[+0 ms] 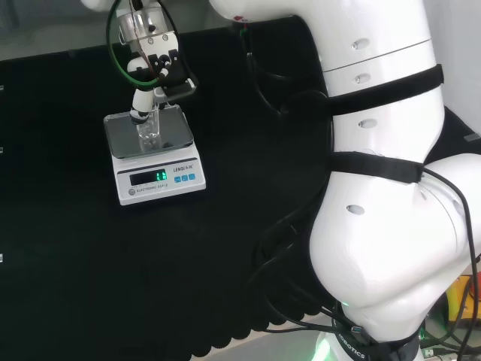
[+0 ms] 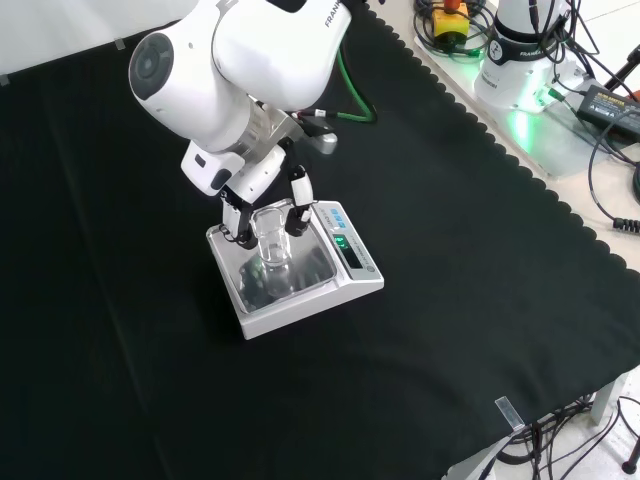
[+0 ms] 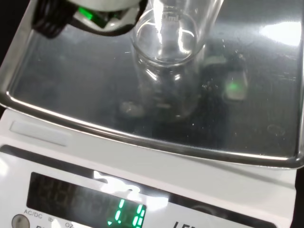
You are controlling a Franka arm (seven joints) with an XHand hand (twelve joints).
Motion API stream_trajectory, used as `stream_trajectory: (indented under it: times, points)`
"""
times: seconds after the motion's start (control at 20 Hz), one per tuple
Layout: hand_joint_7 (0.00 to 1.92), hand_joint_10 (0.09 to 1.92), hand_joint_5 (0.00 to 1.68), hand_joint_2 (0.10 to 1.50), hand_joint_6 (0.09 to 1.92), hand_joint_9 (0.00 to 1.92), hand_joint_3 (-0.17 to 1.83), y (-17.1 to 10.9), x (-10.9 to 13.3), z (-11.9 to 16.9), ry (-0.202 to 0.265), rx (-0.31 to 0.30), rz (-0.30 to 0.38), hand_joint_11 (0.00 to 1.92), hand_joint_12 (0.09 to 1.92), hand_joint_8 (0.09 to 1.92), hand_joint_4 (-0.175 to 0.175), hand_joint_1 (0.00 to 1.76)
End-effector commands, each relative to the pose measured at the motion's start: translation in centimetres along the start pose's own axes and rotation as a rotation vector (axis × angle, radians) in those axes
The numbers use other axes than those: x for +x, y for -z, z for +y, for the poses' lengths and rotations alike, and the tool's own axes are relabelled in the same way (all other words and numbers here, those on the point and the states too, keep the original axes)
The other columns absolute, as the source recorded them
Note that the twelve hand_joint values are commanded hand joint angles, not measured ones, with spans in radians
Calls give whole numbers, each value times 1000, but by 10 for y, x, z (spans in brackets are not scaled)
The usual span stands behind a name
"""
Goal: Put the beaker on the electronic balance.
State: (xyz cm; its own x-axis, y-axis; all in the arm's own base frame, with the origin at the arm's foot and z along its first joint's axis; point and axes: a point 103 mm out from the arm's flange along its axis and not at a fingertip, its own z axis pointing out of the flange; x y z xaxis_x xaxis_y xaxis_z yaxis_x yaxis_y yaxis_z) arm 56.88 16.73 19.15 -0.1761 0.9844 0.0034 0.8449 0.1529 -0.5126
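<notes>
Standing upright on the steel pan of the electronic balance [image 2: 300,285], the beaker [image 2: 271,241] is seen to be set down near the pan's middle, and the display is lit. The placing itself is judged to be done. The hand [image 2: 262,190] is held just above, its fingers [image 2: 298,205] curled down on either side of the glass and apparently pinching it near the rim. What is left, by this reading, is for the fingers to be spread and the hand lifted clear.
</notes>
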Motion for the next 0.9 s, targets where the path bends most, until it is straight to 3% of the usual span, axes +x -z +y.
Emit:
stream_trajectory:
  times: [0.05, 0.3, 0.55, 0.9]
  points:
    - [797, 334, 538, 654, 838, 1080, 676, 3, 4, -3, 0, 4, -10, 1086, 985, 830, -124, 886]
    - [744, 540, 460, 650, 827, 936, 647, 5, 12, -2, -3, 23, -20, 1003, 1060, 844, -111, 831]
    - [711, 606, 414, 644, 804, 864, 619, 4, 12, -1, 4, 35, -13, 925, 1118, 844, -101, 785]
    - [409, 813, 303, 644, 643, 421, 358, 5, 7, -4, 21, 22, 7, 513, 1364, 890, -80, 480]
